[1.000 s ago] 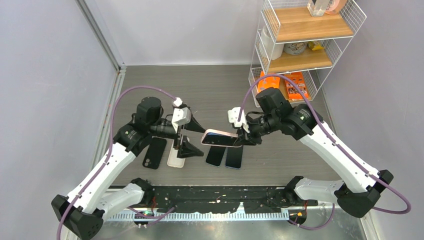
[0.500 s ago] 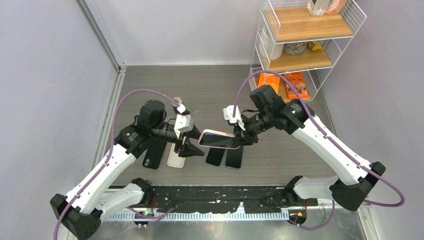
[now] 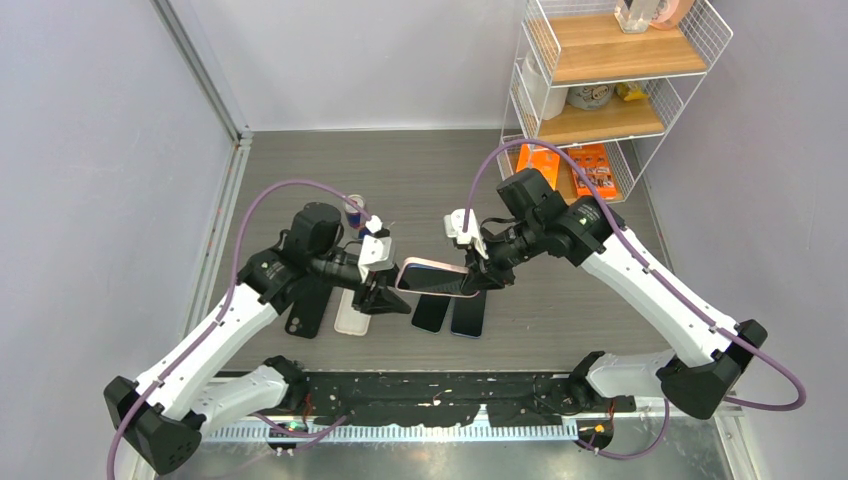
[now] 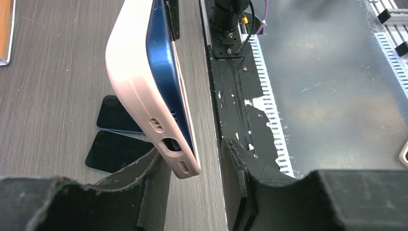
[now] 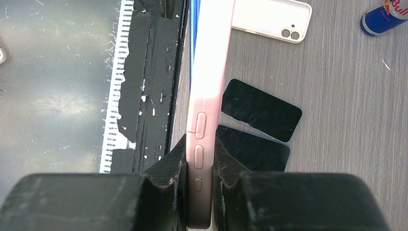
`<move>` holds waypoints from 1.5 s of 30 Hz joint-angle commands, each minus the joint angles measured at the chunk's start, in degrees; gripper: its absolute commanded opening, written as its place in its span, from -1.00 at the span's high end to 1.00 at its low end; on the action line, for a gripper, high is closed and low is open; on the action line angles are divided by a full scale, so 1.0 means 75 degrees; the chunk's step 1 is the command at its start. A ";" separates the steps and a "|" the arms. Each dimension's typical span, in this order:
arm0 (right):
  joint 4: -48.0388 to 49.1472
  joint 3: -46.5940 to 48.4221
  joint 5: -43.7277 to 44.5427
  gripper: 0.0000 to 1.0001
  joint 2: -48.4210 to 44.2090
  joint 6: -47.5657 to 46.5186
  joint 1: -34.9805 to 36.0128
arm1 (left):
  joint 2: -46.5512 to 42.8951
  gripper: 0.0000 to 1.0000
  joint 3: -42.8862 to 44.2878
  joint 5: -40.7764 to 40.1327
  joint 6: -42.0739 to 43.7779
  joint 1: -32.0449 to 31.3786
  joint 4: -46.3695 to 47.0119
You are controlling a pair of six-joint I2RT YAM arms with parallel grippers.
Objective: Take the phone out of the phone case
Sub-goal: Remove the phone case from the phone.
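Observation:
A blue phone (image 4: 166, 62) sits inside a pink phone case (image 3: 435, 277), held on edge above the table. My right gripper (image 3: 487, 275) is shut on the case's right end, and its pads press both flat sides near the side buttons (image 5: 199, 154). My left gripper (image 3: 393, 290) straddles the case's other end, the one with the charging port (image 4: 171, 144). One left finger (image 4: 144, 178) touches the case's back. The other finger (image 4: 238, 163) stands apart from the screen side, so the left gripper is open.
Two bare dark phones (image 3: 450, 312) lie side by side on the table under the held case. A white case (image 3: 352, 312) and a dark phone (image 3: 310, 305) lie to their left. A drink can (image 5: 385, 17) lies behind. A wire shelf (image 3: 600, 90) stands at the back right.
My left gripper has moved slightly down at the case's left end and its jaws have narrowed a lot. The right gripper carried the case slightly left and kept its grip.

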 commanded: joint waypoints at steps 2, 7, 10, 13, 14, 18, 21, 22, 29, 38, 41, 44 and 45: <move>0.0324 0.0372 -0.0463 0.89 -0.0068 0.0096 -0.0025 | 0.0032 0.16 0.0320 -0.0025 0.0031 -0.0057 0.0159; 0.0363 0.0291 -0.0483 0.89 -0.0091 0.0098 -0.0023 | 0.0047 0.28 0.0239 -0.0061 -0.0175 -0.0057 0.0452; 0.0390 0.0241 -0.0472 0.90 -0.0109 0.0098 -0.0038 | 0.0079 0.29 0.0240 -0.0032 -0.0204 -0.0051 0.0521; 0.0393 0.0211 -0.0482 0.89 -0.0116 0.0096 -0.0048 | 0.0100 0.34 0.0237 0.0000 -0.0218 -0.0052 0.0550; 0.0395 0.0205 -0.0500 0.89 -0.0117 0.0096 -0.0051 | 0.0101 0.39 0.0236 0.0017 -0.0218 -0.0049 0.0564; 0.0402 0.0172 -0.0596 0.89 -0.0109 0.0085 -0.0073 | 0.0136 0.94 0.0166 0.0141 -0.0142 -0.0057 0.0640; 0.0386 0.0107 -0.0669 0.89 -0.0131 -0.0004 -0.0095 | 0.0139 1.00 0.0103 0.0225 0.0274 -0.0059 0.0521; 0.0353 0.0079 -0.0716 0.89 -0.0147 -0.0072 -0.0097 | 0.0131 1.00 0.0096 0.0254 0.0473 -0.0059 0.0448; -0.0143 0.0138 -0.1325 0.89 -0.0009 -0.0644 -0.0098 | 0.0339 1.00 0.0525 0.0511 0.2392 -0.0062 -0.0611; -0.0674 0.0113 -0.1773 0.89 0.0029 -0.1163 -0.0098 | 0.0956 1.00 0.1403 0.0567 0.4714 -0.0065 -0.2283; -0.0826 0.0080 -0.1885 0.90 0.0061 -0.1282 -0.0098 | 0.1150 1.00 0.1671 0.0572 0.5208 -0.0073 -0.2604; -0.0981 0.0071 -0.2030 0.89 0.0108 -0.1409 -0.0098 | 0.1336 1.00 0.1968 0.0494 0.5795 -0.0080 -0.2971; -0.1000 0.0064 -0.2043 0.89 0.0113 -0.1424 -0.0098 | 0.1391 1.00 0.2070 0.0456 0.6015 -0.0091 -0.3120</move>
